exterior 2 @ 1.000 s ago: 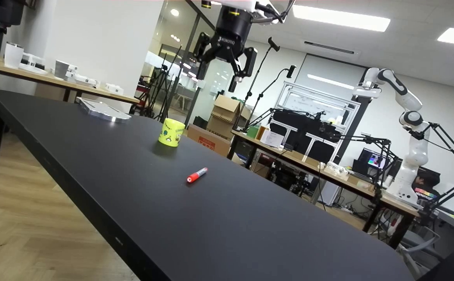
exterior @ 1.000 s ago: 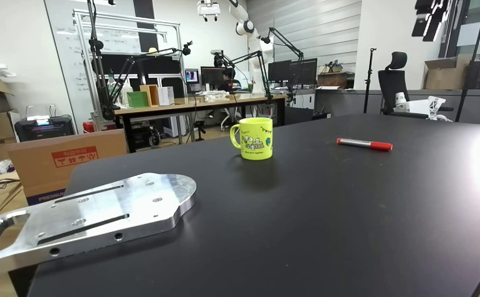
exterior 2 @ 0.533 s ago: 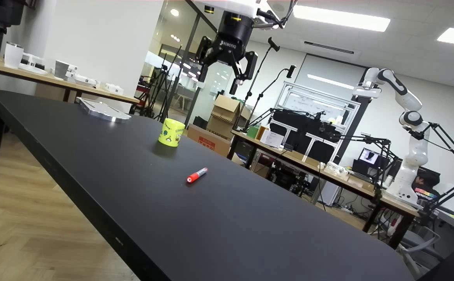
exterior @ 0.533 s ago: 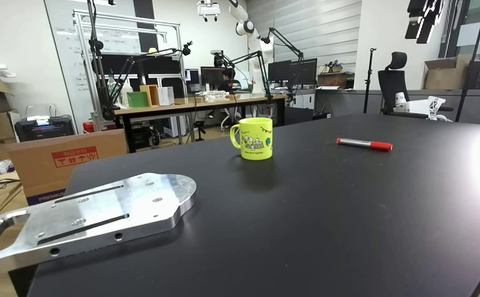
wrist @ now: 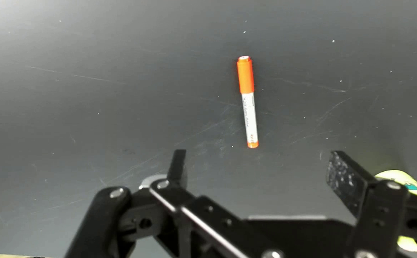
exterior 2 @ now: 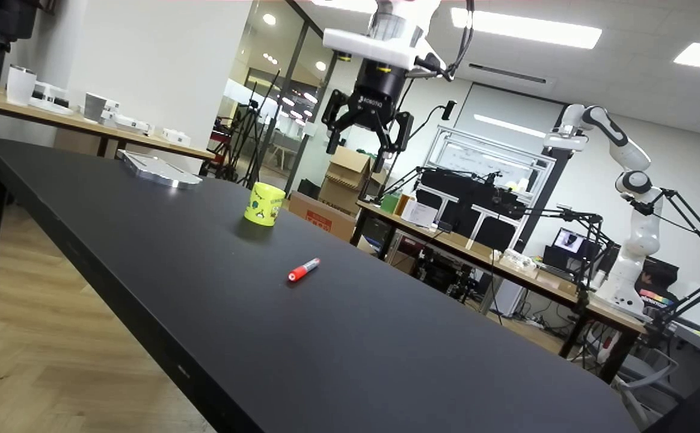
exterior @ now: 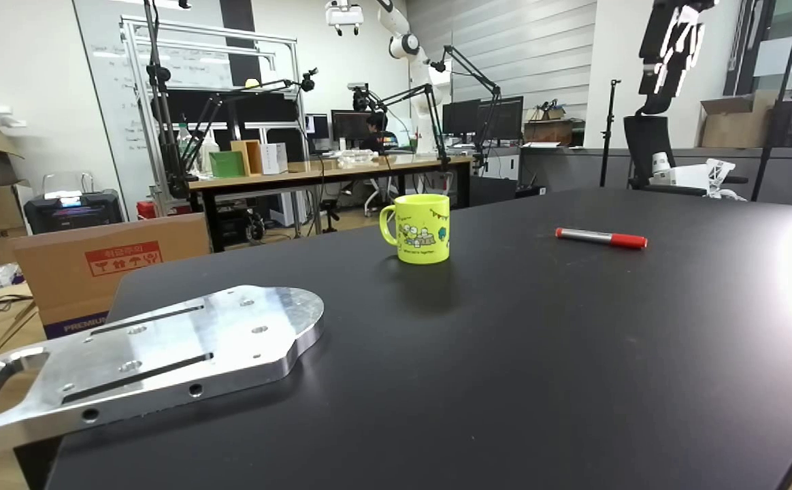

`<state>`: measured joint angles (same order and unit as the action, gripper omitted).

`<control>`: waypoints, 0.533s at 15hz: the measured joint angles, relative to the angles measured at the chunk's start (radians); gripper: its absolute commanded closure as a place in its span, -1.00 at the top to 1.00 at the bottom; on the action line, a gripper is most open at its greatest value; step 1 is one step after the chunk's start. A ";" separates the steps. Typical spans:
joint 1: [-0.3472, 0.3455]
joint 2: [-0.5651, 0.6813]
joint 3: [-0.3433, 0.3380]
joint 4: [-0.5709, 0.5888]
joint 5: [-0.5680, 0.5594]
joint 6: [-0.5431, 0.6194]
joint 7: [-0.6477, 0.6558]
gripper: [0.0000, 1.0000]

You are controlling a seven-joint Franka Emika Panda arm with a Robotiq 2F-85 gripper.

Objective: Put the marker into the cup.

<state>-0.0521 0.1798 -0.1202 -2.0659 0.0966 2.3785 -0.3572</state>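
Observation:
The marker, red-capped with a white barrel, lies flat on the dark table in both exterior views. In the wrist view the marker lies ahead of the fingertips, its cap end pointing away. The cup, a yellow-green mug, stands upright on the table with its handle to the side; it also shows in an exterior view. In the wrist view the cup is partly hidden behind the right finger. My gripper is open and empty, high above the table in both exterior views.
A silver metal plate lies on the table beyond the cup from the marker; it also shows in an exterior view. A cardboard box stands beside the table edge. The table's long edge runs along one side.
My gripper has moved lower, drifting left in one exterior view and right in the other. It stays open. The marker and cup have not moved.

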 measured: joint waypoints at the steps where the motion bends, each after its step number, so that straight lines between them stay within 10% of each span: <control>1: -0.006 0.038 0.008 0.029 0.000 0.002 0.000 1.00; 8: -0.011 0.256 0.102 0.093 -0.025 0.124 -0.002 1.00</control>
<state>-0.0635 0.4353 -0.0187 -1.9731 0.0716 2.5024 -0.3593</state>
